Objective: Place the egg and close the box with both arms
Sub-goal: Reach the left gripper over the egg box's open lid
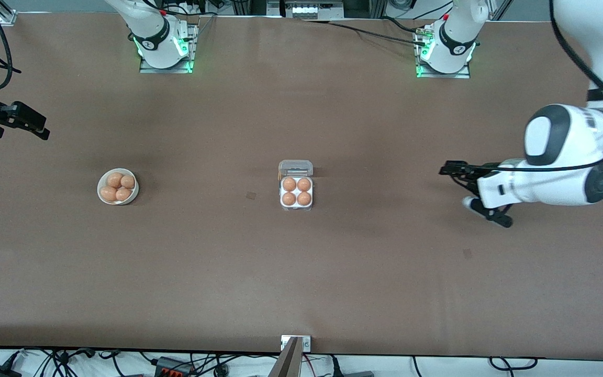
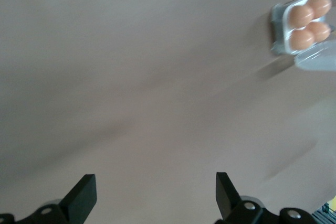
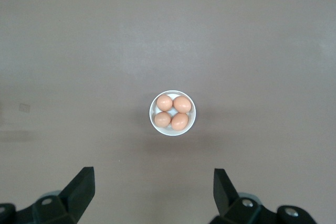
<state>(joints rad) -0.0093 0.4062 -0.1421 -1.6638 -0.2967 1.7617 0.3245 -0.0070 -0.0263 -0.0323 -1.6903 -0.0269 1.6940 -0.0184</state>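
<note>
The box (image 1: pixel 296 207) is a small white four-cell carton in the middle of the table. Its clear lid (image 1: pixel 296 168) lies open toward the robots' bases, and an egg (image 1: pixel 289 184) sits in each of its cells. My left gripper (image 1: pixel 456 186) is open and empty over bare table toward the left arm's end; its wrist view shows the box (image 2: pixel 279 24) and lid (image 2: pixel 318 59) well ahead of the open gripper (image 2: pixel 155 188). My right gripper (image 1: pixel 23 125) is open and empty at the right arm's end; the right wrist view shows it open (image 3: pixel 153 184).
A round white bowl (image 1: pixel 100 190) with several brown eggs stands toward the right arm's end of the table, level with the box. It also shows in the right wrist view (image 3: pixel 153 114). A metal bracket (image 1: pixel 296 343) sits at the table's near edge.
</note>
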